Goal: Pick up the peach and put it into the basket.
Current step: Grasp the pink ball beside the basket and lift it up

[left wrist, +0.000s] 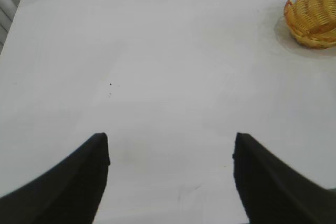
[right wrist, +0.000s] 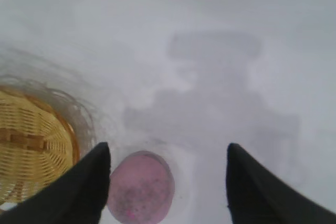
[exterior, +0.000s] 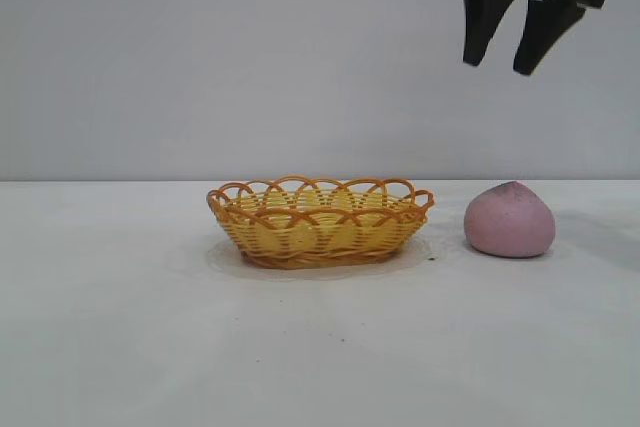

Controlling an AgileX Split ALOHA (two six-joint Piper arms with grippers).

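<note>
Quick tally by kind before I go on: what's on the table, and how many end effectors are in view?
Peach: 1
Basket: 1
End effectors: 2 (right end effector above the peach, left end effector over bare table)
Total: 4

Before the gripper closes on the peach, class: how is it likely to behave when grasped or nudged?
The peach is rounded, so a nudge would probably roll it, though it seems to sit on a flattish base. Its matte, dusty surface suggests it will not slip easily. Whether it is soft or hard cannot be told.
</note>
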